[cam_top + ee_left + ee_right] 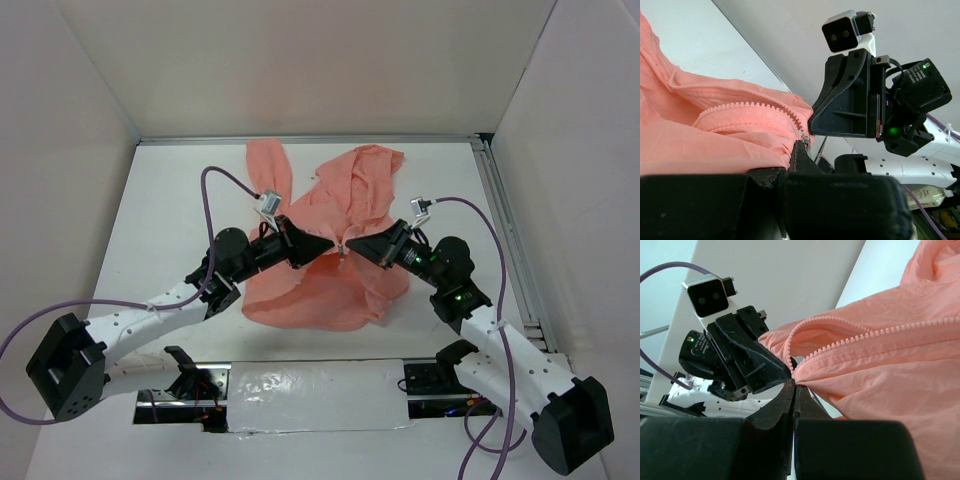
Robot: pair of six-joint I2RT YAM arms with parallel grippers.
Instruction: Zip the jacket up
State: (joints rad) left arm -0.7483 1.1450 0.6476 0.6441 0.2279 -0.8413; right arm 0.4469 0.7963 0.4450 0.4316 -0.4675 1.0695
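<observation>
Left pincer [328, 247] and right pincer [356, 244], arms angled inward, each clamp the jacket [320, 290] at its zipper [865, 340].

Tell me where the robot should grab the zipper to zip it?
Probably the small slider, where the rows of teeth meet. Pinch it flat from the side, as the left gripper comes in, because it is thin and the rows spread apart beyond it.
</observation>
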